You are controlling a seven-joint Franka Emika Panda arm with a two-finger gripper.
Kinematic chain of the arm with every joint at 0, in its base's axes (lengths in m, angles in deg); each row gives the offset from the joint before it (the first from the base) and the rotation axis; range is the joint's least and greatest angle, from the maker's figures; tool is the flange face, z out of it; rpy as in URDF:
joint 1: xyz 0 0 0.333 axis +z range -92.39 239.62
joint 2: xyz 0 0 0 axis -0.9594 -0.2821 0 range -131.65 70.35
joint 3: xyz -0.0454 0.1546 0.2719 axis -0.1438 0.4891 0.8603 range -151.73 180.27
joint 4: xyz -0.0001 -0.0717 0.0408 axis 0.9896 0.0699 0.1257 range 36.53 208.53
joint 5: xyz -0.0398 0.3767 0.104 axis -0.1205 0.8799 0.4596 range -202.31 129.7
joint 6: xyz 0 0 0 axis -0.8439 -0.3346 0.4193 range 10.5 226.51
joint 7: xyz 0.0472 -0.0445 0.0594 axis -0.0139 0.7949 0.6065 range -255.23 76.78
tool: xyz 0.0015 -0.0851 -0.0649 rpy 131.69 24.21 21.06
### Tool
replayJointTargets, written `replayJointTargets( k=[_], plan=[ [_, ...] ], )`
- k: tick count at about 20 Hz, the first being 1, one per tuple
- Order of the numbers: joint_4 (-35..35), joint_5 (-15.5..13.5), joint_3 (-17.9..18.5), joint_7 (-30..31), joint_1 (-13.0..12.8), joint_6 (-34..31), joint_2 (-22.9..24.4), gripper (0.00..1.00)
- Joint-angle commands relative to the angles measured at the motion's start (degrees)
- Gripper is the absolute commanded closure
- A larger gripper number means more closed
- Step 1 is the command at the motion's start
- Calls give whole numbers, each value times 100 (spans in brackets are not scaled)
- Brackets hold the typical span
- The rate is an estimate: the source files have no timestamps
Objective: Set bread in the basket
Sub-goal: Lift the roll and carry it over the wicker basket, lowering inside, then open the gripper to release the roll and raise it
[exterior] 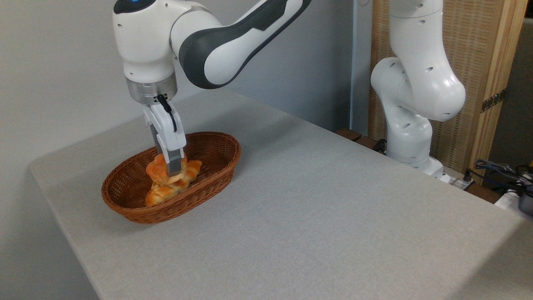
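The bare grey table (316, 216) fills the foreground, and toward its far left corner sits the basket (216, 146), its long axis running from lower left to upper right. Inside it a paler braided loaf (160, 195) lies along that same axis. The bread (156, 168), round and orange-golden, sits on top of that loaf, within the rim. The gripper (174, 168) comes straight down over it, fingers pinching the bun, which bulges out on both sides of them. Since the bread lies directly below the hand and inside the basket, the coming move looks like a release and a vertical lift.
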Motion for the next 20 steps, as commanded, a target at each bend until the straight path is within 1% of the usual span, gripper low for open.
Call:
replayJointTargets(
  k=[1, 7, 11, 13, 17, 20],
  plan=[
    [-35, -32, 55, 45, 24, -83, 95, 0],
    [-35, -23, 73, 107, 32, -92, 148, 0],
    [-35, -14, 125, 177, 103, -92, 235, 0],
    [-53, 21, 396, 212, 103, -83, 323, 0],
    [-229, 337, 906, 221, 103, -83, 446, 0],
    [-229, 705, 1118, 230, 103, -92, 464, 0]
  ],
)
